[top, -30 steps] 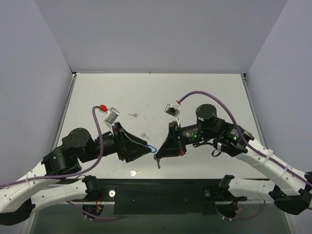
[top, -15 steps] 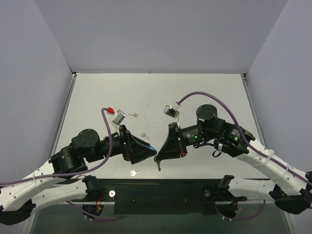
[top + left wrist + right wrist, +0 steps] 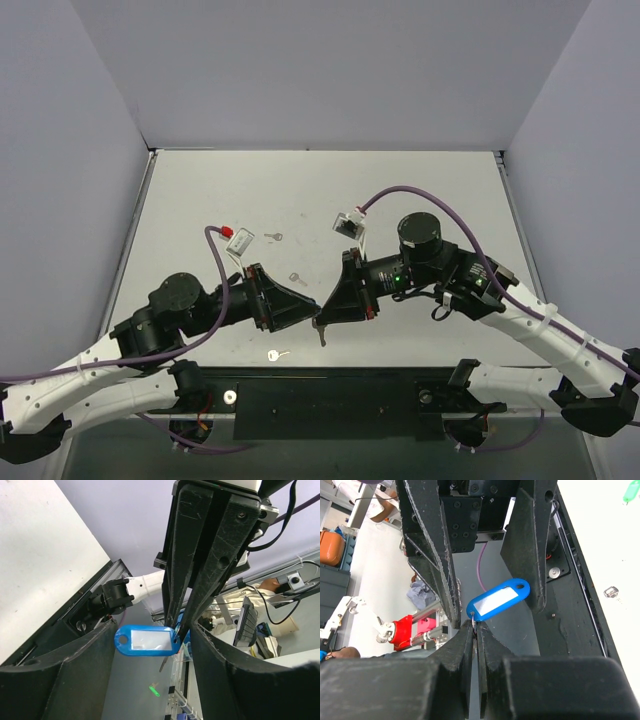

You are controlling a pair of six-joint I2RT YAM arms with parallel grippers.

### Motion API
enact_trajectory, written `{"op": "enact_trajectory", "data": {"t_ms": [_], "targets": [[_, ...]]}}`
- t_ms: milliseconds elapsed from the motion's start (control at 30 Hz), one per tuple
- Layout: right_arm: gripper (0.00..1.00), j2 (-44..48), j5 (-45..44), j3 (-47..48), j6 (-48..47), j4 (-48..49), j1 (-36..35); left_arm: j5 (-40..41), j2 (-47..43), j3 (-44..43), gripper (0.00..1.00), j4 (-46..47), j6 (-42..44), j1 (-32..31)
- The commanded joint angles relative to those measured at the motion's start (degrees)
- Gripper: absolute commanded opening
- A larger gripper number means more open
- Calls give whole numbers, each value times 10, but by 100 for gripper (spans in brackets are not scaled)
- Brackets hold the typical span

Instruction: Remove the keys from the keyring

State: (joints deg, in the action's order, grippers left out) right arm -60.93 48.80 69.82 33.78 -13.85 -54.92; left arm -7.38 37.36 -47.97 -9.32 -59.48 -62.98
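No readable text anywhere, even on the blue tag (image 3: 146,640).

Open across the far half of the table (image 3: 400,185). Tight at the near middle: left gripper (image 3: 306,311) and right gripper (image 3: 321,318) tip to tip, blue tag (image 3: 147,641) between the left's spread fingers; silver key (image 3: 297,278) just behind.

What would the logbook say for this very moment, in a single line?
right gripper: shut on keyring | left gripper: open, fingers either side of keyring | key: hangs below the grippers
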Motion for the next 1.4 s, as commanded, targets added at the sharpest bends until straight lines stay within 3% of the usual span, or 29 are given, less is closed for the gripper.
{"op": "enact_trajectory", "data": {"t_ms": [0,367,733,900,1100,1200,1233,1367], "targets": [[0,-4,1,16,-9,32,-5,-19,3,-4,66,58,-12,-7],[0,-3,4,8,-9,38,-5,-17,13,-6,38,53,-7,-9],[0,-7,2,14,-7,40,-5,-17,9,-8,27,37,5,-18],[0,-13,2,13,1,50,-5,-21,3,-8,2,21,12,-18],[0,-18,2,13,22,75,-5,-16,-11,-3,0,13,14,-18],[9,-19,2,10,33,94,-5,-5,-14,-4,0,11,13,-18],[19,-20,3,8,40,99,-5,-4,-16,-6,0,11,13,-18],[40,-9,5,-17,90,180,-5,39,-26,-8,0,7,2,-18]]}}
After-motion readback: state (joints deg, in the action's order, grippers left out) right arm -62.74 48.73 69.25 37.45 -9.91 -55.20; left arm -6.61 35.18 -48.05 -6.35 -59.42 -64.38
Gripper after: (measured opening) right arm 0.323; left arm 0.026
